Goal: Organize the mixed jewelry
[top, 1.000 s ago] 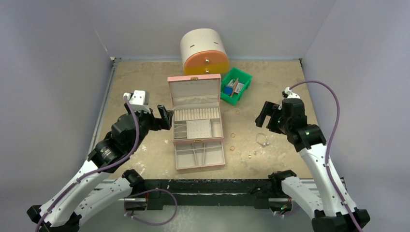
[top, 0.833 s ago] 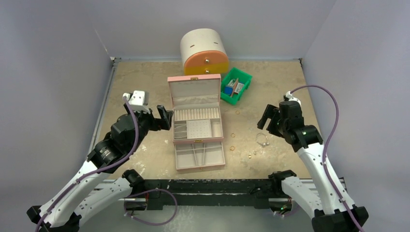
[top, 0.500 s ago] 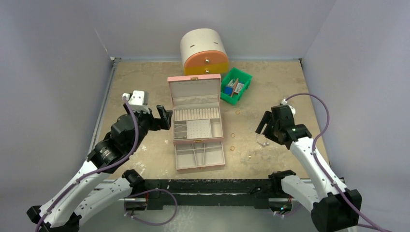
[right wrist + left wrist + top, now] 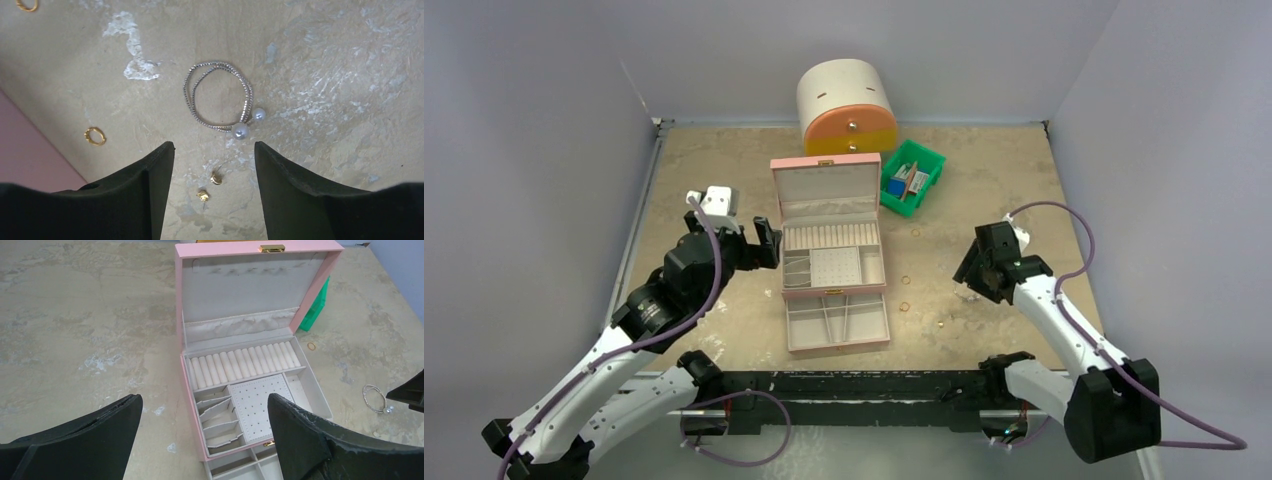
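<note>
The silvery wire hoop [image 4: 241, 131], with two pearl ends, lies on the table just ahead of my right gripper [image 4: 214, 146]. That gripper is open and empty, close above the table. Two tiny gold studs [image 4: 216, 178] lie between its fingers. In the top view the right gripper [image 4: 970, 276] hides the hoop. Gold rings lie loose between it and the box [image 4: 905, 281], [image 4: 904, 307], [image 4: 915, 232]. The hoop also shows in the left wrist view [image 4: 374, 399]. My left gripper [image 4: 205, 402] is open and empty, held above the left front of the open pink jewelry box [image 4: 180, 315].
The pink box [image 4: 776, 200] stands mid-table with its lid up and its front drawer [image 4: 794, 335] pulled out. A green bin [image 4: 936, 160] of coloured items and a white-and-orange drawer unit [image 4: 847, 105] stand behind. Walls close in on the left, back and right.
My right gripper has come down and drawn in toward the hoop, now low over it and the studs. My left gripper has stayed almost still.
</note>
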Controlling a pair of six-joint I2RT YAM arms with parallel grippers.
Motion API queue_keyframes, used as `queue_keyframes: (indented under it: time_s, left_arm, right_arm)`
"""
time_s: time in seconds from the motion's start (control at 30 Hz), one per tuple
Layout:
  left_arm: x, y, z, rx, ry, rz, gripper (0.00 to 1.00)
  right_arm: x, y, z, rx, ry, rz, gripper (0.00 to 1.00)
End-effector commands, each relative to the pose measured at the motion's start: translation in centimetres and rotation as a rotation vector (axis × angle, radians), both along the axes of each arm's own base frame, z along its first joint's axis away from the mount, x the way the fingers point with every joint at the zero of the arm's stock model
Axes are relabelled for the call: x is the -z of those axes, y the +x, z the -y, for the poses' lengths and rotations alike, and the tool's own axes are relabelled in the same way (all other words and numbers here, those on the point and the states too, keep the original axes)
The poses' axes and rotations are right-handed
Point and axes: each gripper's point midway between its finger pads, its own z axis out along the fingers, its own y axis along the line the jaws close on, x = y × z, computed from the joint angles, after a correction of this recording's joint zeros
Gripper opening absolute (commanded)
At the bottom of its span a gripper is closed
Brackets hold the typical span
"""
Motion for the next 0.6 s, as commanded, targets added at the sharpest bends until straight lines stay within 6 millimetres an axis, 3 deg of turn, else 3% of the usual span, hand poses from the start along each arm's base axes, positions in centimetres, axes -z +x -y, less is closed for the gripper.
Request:
queue_keyframes:
  time_s: [0.0,0.57]
  left_arm:
    - [-1.3,0.1,-0.3,-0.021,-0.03,0.036,0.96]
    - [-1.2,0.2,0.0,-0.008,-0.028,0.033,0.95]
  right_arm:
    - [1.0,-0.4,1.2,0.096,-0.042,-0.023,0.61]
    - [4.3,-1.2,1.8,0.238,-0.069,-0.163,0.45]
